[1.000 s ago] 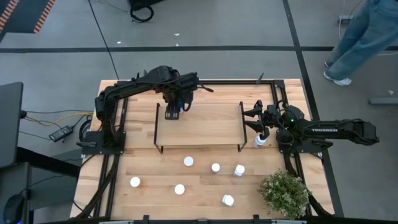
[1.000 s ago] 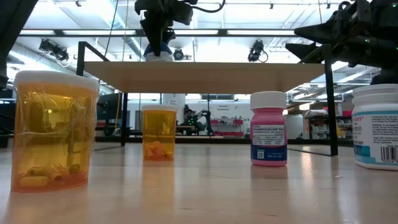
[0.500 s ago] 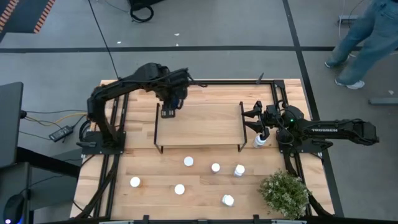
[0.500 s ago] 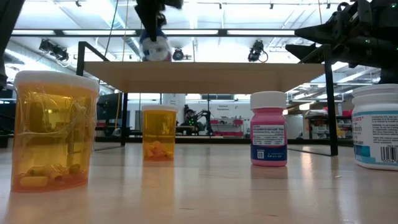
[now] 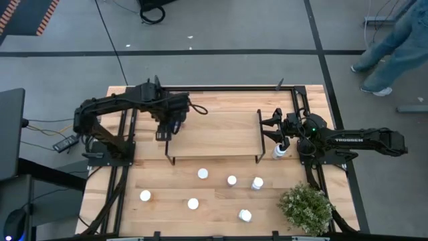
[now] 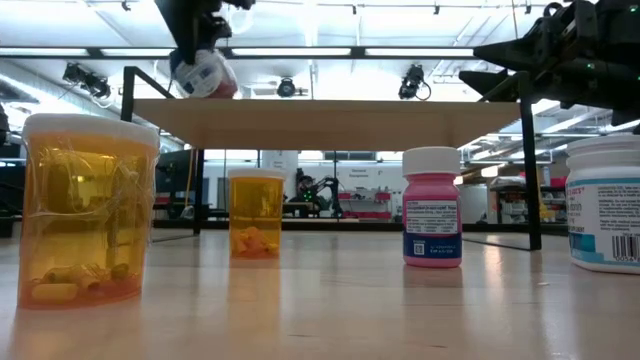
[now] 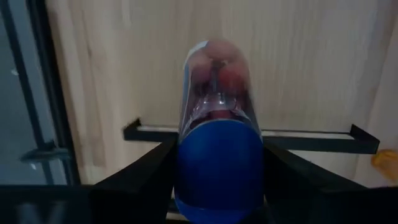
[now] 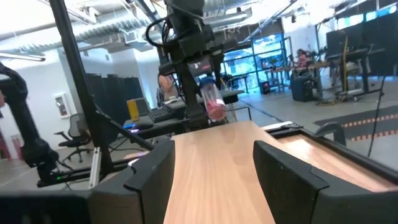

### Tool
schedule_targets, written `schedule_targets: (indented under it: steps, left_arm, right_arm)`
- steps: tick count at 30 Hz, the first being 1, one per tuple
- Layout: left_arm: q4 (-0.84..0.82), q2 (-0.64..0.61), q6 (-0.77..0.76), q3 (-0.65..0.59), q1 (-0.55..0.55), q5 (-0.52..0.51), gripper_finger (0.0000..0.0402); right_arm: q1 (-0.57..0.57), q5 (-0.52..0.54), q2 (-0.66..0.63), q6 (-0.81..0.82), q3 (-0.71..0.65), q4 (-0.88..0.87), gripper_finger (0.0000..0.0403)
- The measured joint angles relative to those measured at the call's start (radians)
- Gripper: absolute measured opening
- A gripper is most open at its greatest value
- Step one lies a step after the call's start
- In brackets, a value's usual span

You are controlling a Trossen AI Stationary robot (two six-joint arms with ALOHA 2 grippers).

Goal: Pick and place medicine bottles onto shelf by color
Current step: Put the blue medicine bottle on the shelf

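Observation:
My left gripper (image 5: 164, 127) hangs over the left end of the shelf (image 5: 214, 130) and is shut on a clear bottle with a blue cap and pink-red contents (image 7: 214, 81). The low view shows this bottle (image 6: 203, 72) tilted above the shelf board (image 6: 330, 110). My right gripper (image 5: 274, 130) waits open at the shelf's right end, level with the board (image 8: 214, 149), above a white bottle (image 5: 279, 151) that stands on the table. Several white-capped bottles stand upright on the table in front of the shelf, among them an orange one (image 6: 88, 210) and a pink one (image 6: 432, 207). My left gripper pinches the bottle at its blue cap end (image 7: 217, 165), one finger (image 7: 146, 171) on each side. The fingers come from above, slanting down, and the clear body points away past their tips. The bottle is lifted clear of the shelf and tilted.
White caps (image 5: 202, 173) (image 5: 257, 183) (image 5: 245, 215) dot the table near the shelf: (image 5: 232, 180), (image 5: 145, 195), (image 5: 193, 203). A bushy green plant (image 5: 306, 207) fills the near right corner. A person (image 5: 394, 40) walks on the floor beyond the table's far right.
My left gripper has carried the blue-capped bottle from over the shelf's far left part toward the table's left and near edges, ending over the shelf's left end frame. The bottle has tipped from nearly upright to tilted. The person has stepped along.

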Motion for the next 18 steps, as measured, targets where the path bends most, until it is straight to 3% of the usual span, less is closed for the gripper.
schedule_targets:
  steps: [8,18]
  left_arm:
    - [0.003,0.007,0.046,0.026,0.03,-0.012,0.021]
    - [0.02,0.132,0.13,0.027,0.071,-0.033,0.0212]
  right_arm:
    - [0.0,0.026,0.0,-0.033,0.0,0.031,0.0225]
    - [0.0,0.027,0.0,-0.032,0.0,0.029,0.0225]
